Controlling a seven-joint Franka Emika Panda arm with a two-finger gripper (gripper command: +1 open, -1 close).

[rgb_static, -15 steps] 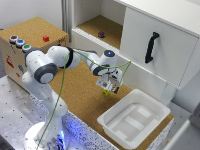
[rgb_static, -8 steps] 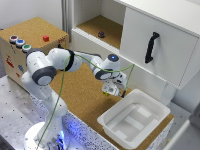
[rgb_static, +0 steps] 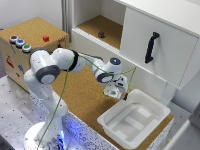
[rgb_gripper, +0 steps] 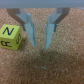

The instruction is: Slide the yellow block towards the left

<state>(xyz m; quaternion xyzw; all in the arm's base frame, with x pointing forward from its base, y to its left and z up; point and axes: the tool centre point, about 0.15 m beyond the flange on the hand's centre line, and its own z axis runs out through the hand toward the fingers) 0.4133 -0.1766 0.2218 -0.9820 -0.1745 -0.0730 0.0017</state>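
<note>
The yellow block (rgb_gripper: 10, 37), with dark letters on its faces, rests on the cork surface in the wrist view. It sits just outside one finger (rgb_gripper: 30, 31) of my gripper (rgb_gripper: 40, 46), close beside it. The jaws stand open with a narrow gap, and only bare cork shows between them. In the exterior view my gripper (rgb_static: 113, 94) hangs low over the cork board, just off the white tray's near corner. I can make out only a yellow edge of the block there.
A white tray (rgb_static: 108, 123) lies at the exterior view's right of the gripper. Behind it is a white cabinet with a black handle (rgb_static: 151, 47) and a small dark purple object (rgb_static: 101, 34) on its shelf. A cork-topped box carries a red cube (rgb_static: 46, 38) and buttons.
The gripper has come down toward the cork surface and shifted slightly toward the tray over the last second.
</note>
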